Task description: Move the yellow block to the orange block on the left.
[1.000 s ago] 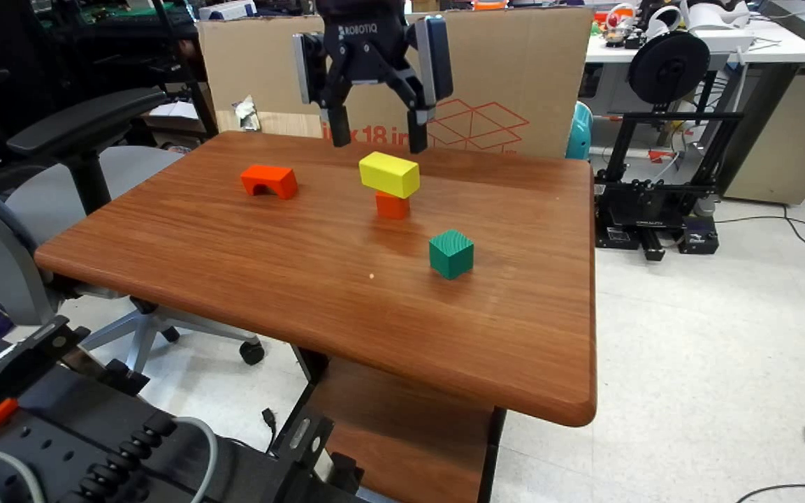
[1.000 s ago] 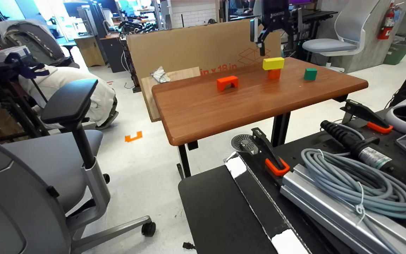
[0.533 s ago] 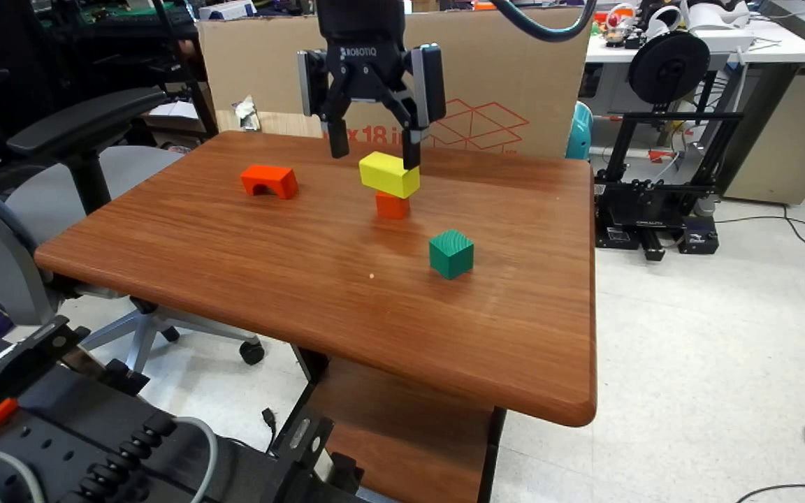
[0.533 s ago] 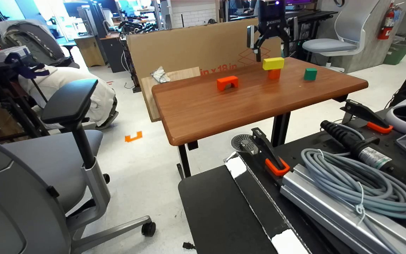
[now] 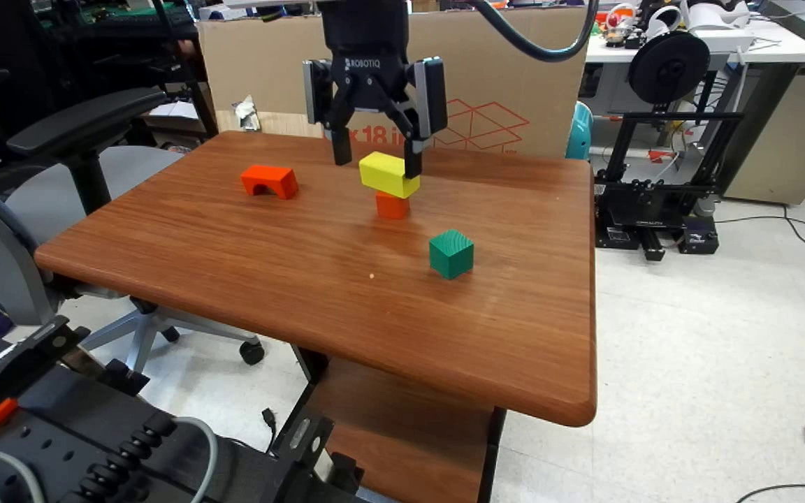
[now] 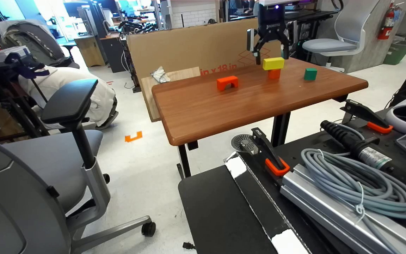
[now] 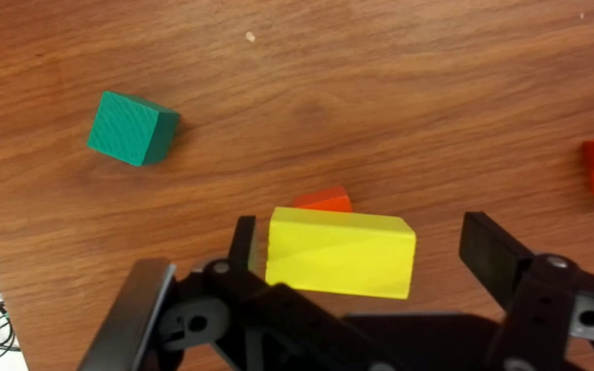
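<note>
Over our wood-grained table (image 5: 291, 279) hangs the pincer (image 5: 376, 169), spread wide, empty. We see a smooth, oblong yellow block (image 7: 341, 257), an arched orange block (image 5: 271, 179) well apart, and an orange cube (image 5: 393, 206) under the yellow block. The pincer hangs lower than before.

In an exterior view, far floor (image 6: 78, 57) blown out white. Wrist view: tabletop (image 7: 379, 103) well lit; soft shadow beside green cube (image 7: 128, 129); base of claw (image 7: 361, 242) blurred.
</note>
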You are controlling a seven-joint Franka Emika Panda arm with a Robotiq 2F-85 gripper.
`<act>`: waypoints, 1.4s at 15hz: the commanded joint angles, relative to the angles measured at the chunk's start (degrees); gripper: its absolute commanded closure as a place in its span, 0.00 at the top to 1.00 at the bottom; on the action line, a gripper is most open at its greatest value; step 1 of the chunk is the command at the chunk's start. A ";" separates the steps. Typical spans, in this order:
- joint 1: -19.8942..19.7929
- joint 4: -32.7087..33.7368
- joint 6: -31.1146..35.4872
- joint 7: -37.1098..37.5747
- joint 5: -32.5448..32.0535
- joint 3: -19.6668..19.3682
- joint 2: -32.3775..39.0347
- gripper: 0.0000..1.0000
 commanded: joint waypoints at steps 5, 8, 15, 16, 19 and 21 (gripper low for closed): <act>-0.09 2.28 0.09 -1.05 0.69 -0.56 1.59 0.49; 0.11 1.50 0.74 -1.03 0.27 -0.76 0.55 0.42; 2.30 2.40 0.57 -2.21 -1.07 0.19 -0.81 0.42; 2.61 2.89 0.26 -2.98 -0.90 0.68 -0.64 0.42; 3.98 3.09 0.37 -4.37 -0.88 1.84 -1.23 0.42; 4.51 2.67 0.00 -5.58 -0.46 2.79 -2.09 0.42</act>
